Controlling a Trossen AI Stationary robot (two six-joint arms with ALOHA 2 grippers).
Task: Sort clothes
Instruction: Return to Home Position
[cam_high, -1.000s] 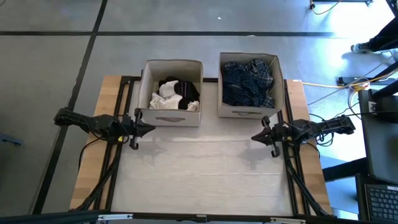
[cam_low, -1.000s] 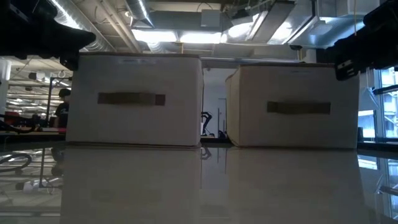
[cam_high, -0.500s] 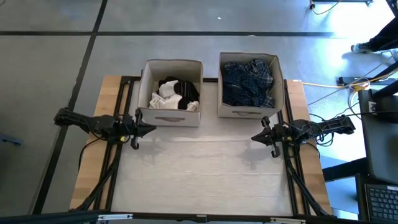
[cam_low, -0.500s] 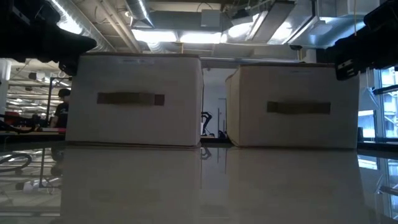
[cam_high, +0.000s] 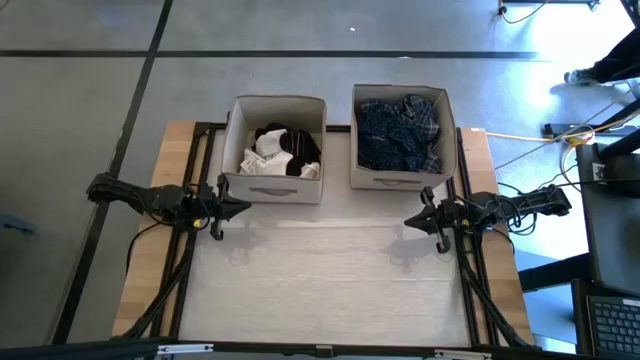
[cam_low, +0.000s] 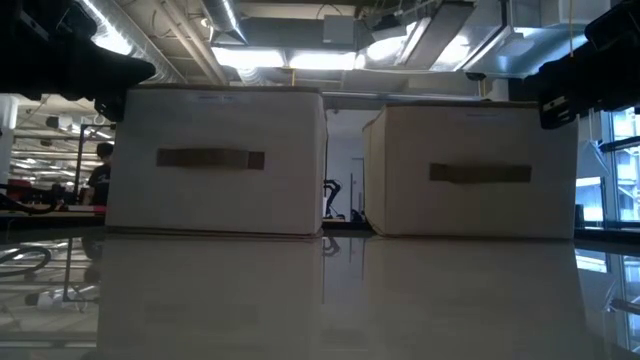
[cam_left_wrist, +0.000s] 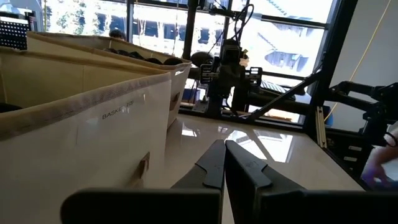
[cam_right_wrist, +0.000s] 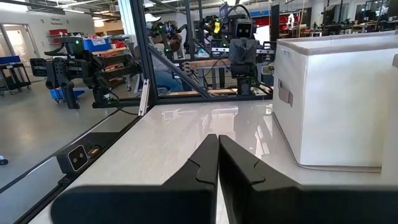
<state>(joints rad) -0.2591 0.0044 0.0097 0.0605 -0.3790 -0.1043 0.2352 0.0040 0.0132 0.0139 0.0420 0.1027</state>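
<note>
— Beige left box (cam_high: 272, 188): what is lying in it?
— White clothes (cam_high: 265, 150) and a black garment (cam_high: 302, 150) are lying bunched together inside it, the white toward its left wall and the black toward its right wall.
— What is standing next to it?
— The right box (cam_high: 398, 182) is standing just to its right across a narrow gap, and both are sitting on the counter (cam_high: 330, 280). Blue plaid and dark navy clothes (cam_high: 400, 135) are filling that one up to the rim.
— Left tool?
— The left tool (cam_high: 243, 207) is hovering just in front of the left box, near its front-left corner, and pointing along its front wall. In the wrist view its fingers (cam_left_wrist: 208, 168) are pressing flat together and gripping nothing.
— Right tool?
— The right tool (cam_high: 410, 221) is hanging well to the right of the left box, in front of the right box's front wall, and pointing back toward the left box. Its fingers (cam_right_wrist: 202, 163) are meeting tip to tip with nothing between them.
— Low view?
— The left box is showing its front wall with a flat handle strip. A person (cam_low: 100, 172) is standing far behind it, off its left side.
</note>
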